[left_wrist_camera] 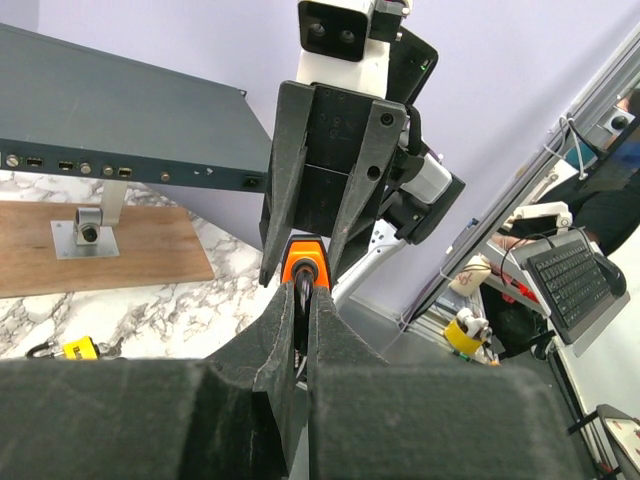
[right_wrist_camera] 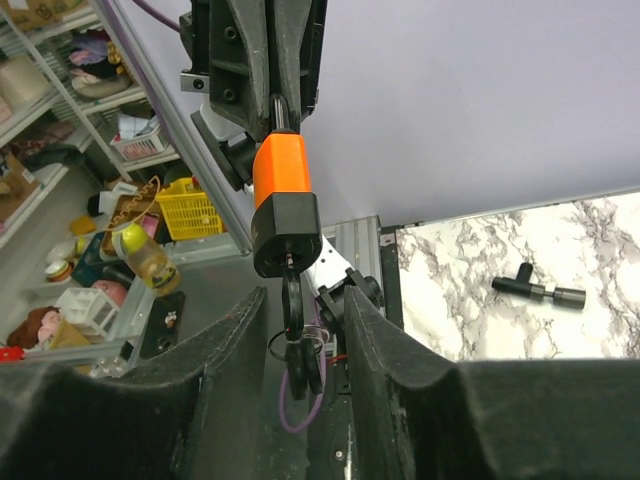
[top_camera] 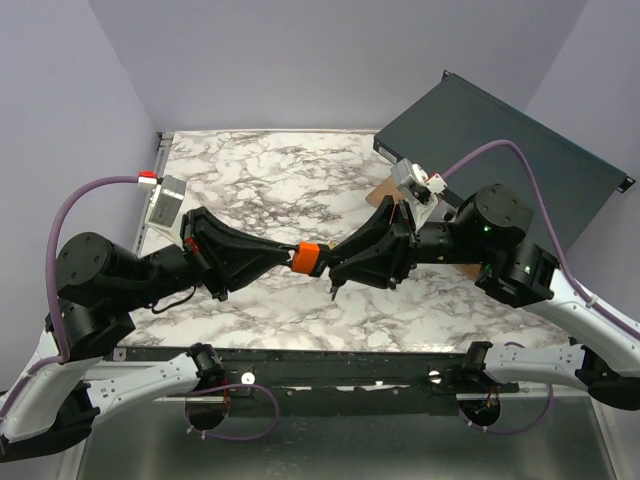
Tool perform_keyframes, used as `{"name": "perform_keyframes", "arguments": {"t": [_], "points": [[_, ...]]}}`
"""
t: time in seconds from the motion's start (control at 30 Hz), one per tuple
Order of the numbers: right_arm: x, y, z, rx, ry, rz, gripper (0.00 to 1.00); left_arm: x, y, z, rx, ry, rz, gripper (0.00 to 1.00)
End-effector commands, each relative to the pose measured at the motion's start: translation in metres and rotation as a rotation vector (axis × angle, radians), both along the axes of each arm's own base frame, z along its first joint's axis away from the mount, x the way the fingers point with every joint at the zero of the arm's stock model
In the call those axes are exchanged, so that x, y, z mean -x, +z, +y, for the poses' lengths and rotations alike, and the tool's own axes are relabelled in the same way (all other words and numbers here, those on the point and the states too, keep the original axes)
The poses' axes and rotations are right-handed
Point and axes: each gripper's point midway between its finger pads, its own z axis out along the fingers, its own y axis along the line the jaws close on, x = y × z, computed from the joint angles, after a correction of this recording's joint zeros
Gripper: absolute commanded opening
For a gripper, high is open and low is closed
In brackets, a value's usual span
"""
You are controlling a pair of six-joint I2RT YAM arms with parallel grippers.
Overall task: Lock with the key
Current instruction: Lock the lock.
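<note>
An orange padlock (top_camera: pixel 310 257) with a black base hangs in the air between my two arms above the marble table (top_camera: pixel 260 180). My left gripper (top_camera: pixel 287 254) is shut on its shackle; in the left wrist view the fingers (left_wrist_camera: pixel 285 330) pinch the dark shackle just behind the orange body (left_wrist_camera: pixel 304 266). In the right wrist view a key (right_wrist_camera: pixel 293 300) sits in the keyhole of the padlock (right_wrist_camera: pixel 280 178), with spare keys (right_wrist_camera: pixel 307 362) dangling from its ring. My right gripper (right_wrist_camera: pixel 300 305) is open, its jaws standing apart on either side of the key without touching it.
A dark rack unit (top_camera: pixel 500 140) lies at the back right, next to a wooden board (left_wrist_camera: pixel 100 245) with a metal hasp (left_wrist_camera: pixel 88 232). A small yellow padlock (left_wrist_camera: pixel 80 348) and a black T-shaped tool (right_wrist_camera: pixel 540 290) lie on the marble. A white box (top_camera: pixel 165 200) at the left is part of my left arm.
</note>
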Motion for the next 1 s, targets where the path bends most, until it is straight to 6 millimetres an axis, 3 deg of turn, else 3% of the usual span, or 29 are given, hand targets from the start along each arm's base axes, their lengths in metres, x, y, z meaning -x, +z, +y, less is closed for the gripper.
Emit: {"name": "perform_keyframes", "arguments": {"t": [0.0,0.3,0.97], "points": [[0.008,0.012,-0.001,-0.025,0.038,-0.014,0.36,0.009,0.021,0.005,0.064,-0.025,-0.037,0.0],[0.008,0.005,-0.003,-0.011,0.028,-0.001,0.02,0.008,0.02,0.004,0.056,-0.024,-0.035,0.0],[0.007,-0.015,-0.024,0.047,-0.044,-0.007,0.01,0.005,0.031,0.01,0.013,0.015,-0.147,0.0]]}}
